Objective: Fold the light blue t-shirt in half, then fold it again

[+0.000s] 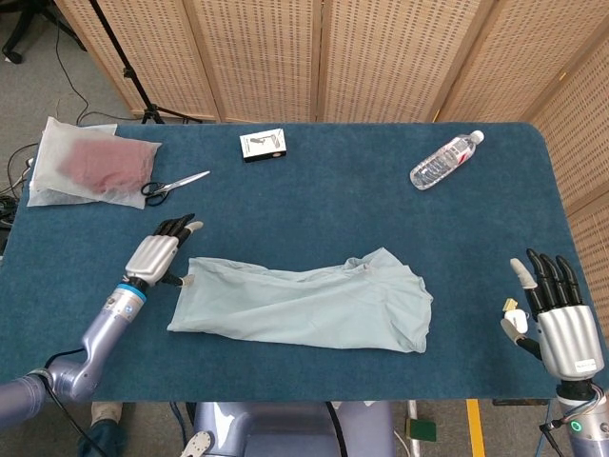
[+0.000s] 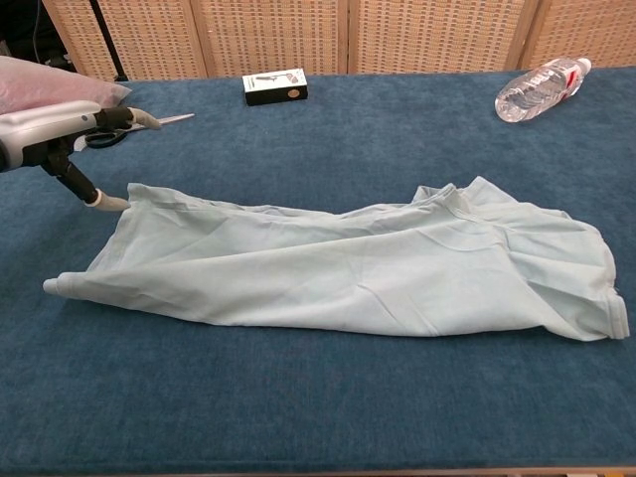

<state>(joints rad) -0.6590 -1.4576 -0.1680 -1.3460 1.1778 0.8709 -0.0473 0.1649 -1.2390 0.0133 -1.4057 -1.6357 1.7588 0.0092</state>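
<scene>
The light blue t-shirt [image 1: 304, 305] [image 2: 348, 273] lies crumpled lengthwise across the near middle of the blue table, its hem end to the left. My left hand [image 1: 159, 252] [image 2: 60, 134] hovers at the shirt's far left corner, fingers spread, with the thumb tip touching or nearly touching the cloth edge. It holds nothing. My right hand [image 1: 557, 319] is over the table's near right corner, fingers spread and upright, well apart from the shirt. The chest view does not show it.
Scissors [image 1: 174, 185] and a bagged red item [image 1: 90, 164] lie at the far left. A small box [image 1: 263, 145] sits at the back middle, a water bottle [image 1: 445, 159] at the back right. The table [image 1: 333, 209] ends well right of the shirt's collar side.
</scene>
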